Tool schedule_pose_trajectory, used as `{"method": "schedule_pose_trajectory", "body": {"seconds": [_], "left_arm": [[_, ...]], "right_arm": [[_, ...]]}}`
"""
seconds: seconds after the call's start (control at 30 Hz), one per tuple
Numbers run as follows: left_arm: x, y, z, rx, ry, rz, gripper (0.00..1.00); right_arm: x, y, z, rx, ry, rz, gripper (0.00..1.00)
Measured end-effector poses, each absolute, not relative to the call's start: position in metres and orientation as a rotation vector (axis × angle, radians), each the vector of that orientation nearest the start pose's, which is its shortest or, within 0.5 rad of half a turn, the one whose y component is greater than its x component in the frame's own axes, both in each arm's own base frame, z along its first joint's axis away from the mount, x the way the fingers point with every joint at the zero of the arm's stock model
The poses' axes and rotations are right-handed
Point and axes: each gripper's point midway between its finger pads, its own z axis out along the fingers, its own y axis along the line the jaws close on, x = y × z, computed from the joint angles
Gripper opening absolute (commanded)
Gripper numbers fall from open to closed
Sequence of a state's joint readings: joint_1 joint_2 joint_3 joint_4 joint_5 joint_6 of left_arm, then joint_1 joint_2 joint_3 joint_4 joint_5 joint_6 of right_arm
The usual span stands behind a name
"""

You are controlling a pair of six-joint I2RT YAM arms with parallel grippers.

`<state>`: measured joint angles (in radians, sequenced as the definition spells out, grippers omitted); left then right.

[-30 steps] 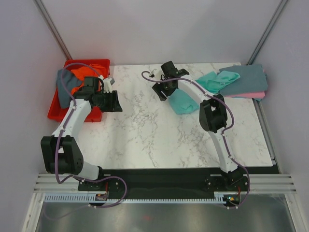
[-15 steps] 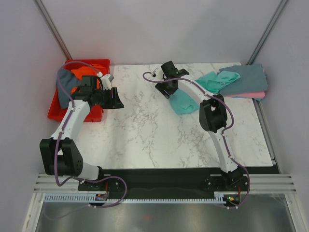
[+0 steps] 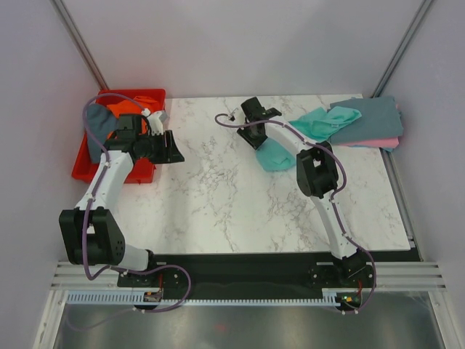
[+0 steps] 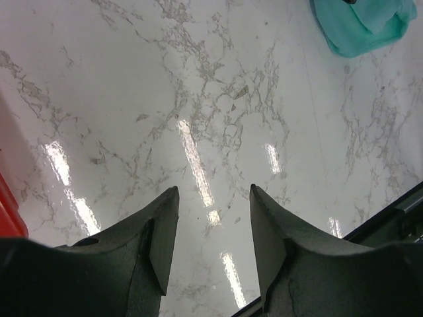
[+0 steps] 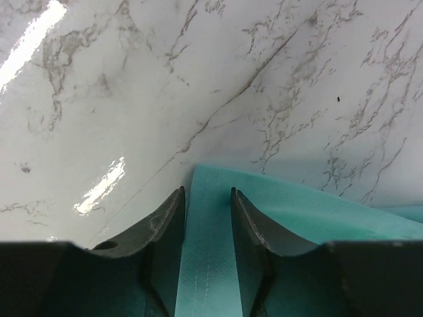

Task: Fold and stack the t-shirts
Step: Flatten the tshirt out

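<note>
A teal t-shirt [image 3: 277,154] lies on the marble table right of centre. My right gripper [image 3: 253,137] is at its far left edge, closing on a strip of its hem [image 5: 207,264] that runs between the fingers [image 5: 165,224]. In the left wrist view the shirt shows at the top right [image 4: 363,26]. My left gripper [image 3: 173,147] is open and empty above bare marble beside the red bin [image 3: 83,167], with nothing between its fingers [image 4: 162,231]. The bin holds an orange shirt [image 3: 127,109] and a grey shirt [image 3: 98,134].
At the far right corner a crumpled teal shirt [image 3: 327,122] lies against a folded grey-blue shirt [image 3: 370,120] on top of a pink one [image 3: 378,142]. The table's right edge runs under this stack.
My left gripper has risen a little. My right gripper has shifted slightly to the right, and the teal shirt has bunched up smaller behind it.
</note>
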<state>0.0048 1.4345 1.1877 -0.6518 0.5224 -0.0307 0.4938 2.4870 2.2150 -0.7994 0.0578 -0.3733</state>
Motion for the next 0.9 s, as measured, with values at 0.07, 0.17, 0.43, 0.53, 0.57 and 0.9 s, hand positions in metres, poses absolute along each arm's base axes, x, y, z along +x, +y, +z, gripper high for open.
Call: {"method": "schedule_pose_trajectory", "body": {"seconds": [0.07, 0.17, 0.43, 0.53, 0.57, 0.9], "left_arm": [[0.345, -0.084, 0.171, 0.165, 2.405, -0.653, 0.55], [0.345, -0.080, 0.170, 0.149, 2.406, -0.652, 0.55], [0.344, -0.088, 0.174, 0.154, 2.385, -0.720, 0.55], [0.346, -0.092, 0.171, 0.153, 2.388, -0.746, 0.54], [0.347, -0.093, 0.168, 0.152, 2.395, -0.754, 0.54], [0.372, -0.156, 0.157, 0.331, 2.446, -0.848, 0.54]], "right_arm": [[0.512, 0.246, 0.030, -1.090, 2.400, -0.041, 0.28], [0.514, 0.245, 0.031, -1.081, 2.395, -0.051, 0.08], [0.533, 0.246, 0.059, -1.023, 2.323, -0.102, 0.00], [0.539, 0.246, 0.095, -0.989, 2.256, -0.118, 0.00], [0.541, 0.246, 0.113, -0.973, 2.224, -0.119, 0.00], [0.520, 0.221, 0.397, -0.669, 1.702, -0.128, 0.00]]}}
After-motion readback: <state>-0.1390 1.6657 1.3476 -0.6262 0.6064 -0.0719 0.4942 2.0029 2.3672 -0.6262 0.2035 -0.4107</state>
